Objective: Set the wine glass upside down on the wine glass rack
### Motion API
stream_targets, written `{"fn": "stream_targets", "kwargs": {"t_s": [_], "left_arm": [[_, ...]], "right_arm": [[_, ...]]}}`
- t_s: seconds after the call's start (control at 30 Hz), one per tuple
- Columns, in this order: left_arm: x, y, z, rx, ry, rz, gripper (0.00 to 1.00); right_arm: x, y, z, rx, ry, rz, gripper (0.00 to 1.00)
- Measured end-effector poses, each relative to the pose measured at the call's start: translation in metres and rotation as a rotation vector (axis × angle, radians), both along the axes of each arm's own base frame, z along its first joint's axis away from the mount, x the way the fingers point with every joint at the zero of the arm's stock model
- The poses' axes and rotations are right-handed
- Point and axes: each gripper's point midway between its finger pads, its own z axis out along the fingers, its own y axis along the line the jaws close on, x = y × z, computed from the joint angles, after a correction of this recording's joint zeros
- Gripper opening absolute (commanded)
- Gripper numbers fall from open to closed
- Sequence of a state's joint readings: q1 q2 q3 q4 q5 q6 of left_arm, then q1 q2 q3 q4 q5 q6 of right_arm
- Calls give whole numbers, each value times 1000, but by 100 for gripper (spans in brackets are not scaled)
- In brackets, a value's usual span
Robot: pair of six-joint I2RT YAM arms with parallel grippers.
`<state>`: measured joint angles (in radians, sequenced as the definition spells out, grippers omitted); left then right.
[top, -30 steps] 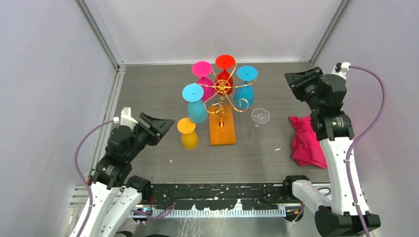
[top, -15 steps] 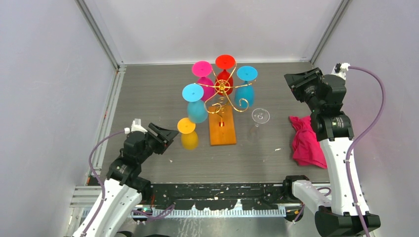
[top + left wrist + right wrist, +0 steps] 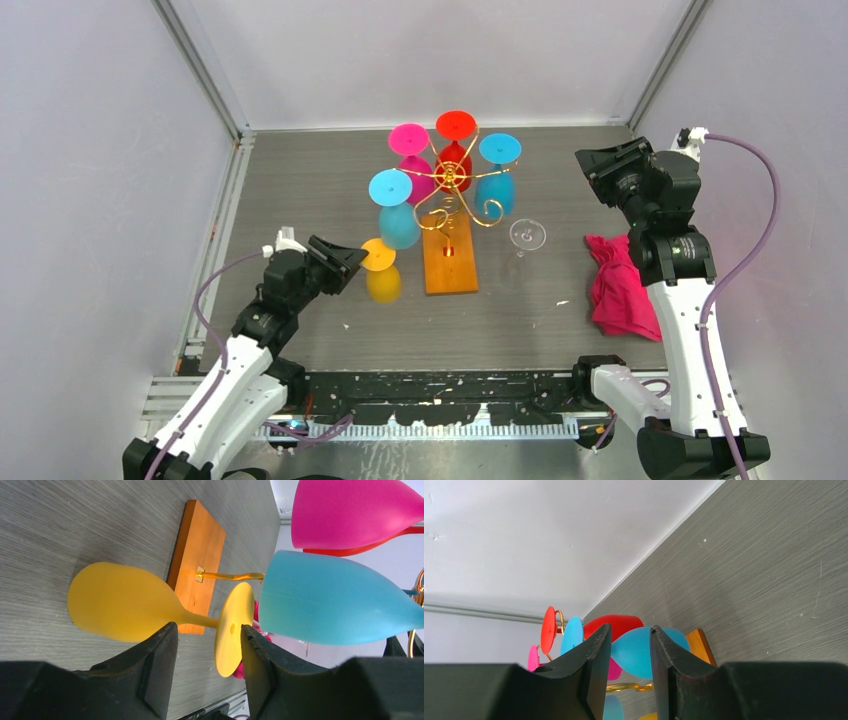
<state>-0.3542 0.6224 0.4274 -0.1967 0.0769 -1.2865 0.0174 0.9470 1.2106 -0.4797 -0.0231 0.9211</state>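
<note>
A yellow wine glass (image 3: 382, 272) stands upside down on the table, just left of the wine glass rack's orange-brown base (image 3: 448, 262). My left gripper (image 3: 354, 258) is open at its left side. In the left wrist view the stem and round foot (image 3: 232, 627) lie between the fingertips (image 3: 167, 635), with a gap on the bowl side and the foot close to the other finger. The gold wire wine glass rack (image 3: 452, 178) carries several coloured glasses hanging upside down. My right gripper (image 3: 603, 165) hangs open and empty high at the right, pointing at the rack (image 3: 701, 642).
A clear wine glass (image 3: 527, 236) stands upside down right of the rack base. A pink cloth (image 3: 620, 285) lies by the right arm. A blue glass (image 3: 330, 597) and a pink one (image 3: 350, 512) hang close above the yellow glass. Walls enclose the table.
My left arm has swung in towards the yellow glass, bringing its fingers around the stem and foot, and the jaws have narrowed a little. The right arm has not moved.
</note>
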Motion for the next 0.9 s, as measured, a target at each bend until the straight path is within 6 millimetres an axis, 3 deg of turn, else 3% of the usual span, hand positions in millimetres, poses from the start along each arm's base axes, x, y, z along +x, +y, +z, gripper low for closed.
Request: {"fn": "stream_targets", "kwargs": {"t_s": [0.33, 0.7, 0.9], "left_arm": [[14, -5, -3, -24, -1, 10, 22], [22, -7, 5, -83, -50, 33, 2], [18, -2, 9, -108, -79, 61, 1]], "right_arm": [[1, 0, -1, -2, 4, 0, 40], [3, 0, -4, -3, 11, -1, 40], [3, -1, -4, -4, 12, -3, 40]]}}
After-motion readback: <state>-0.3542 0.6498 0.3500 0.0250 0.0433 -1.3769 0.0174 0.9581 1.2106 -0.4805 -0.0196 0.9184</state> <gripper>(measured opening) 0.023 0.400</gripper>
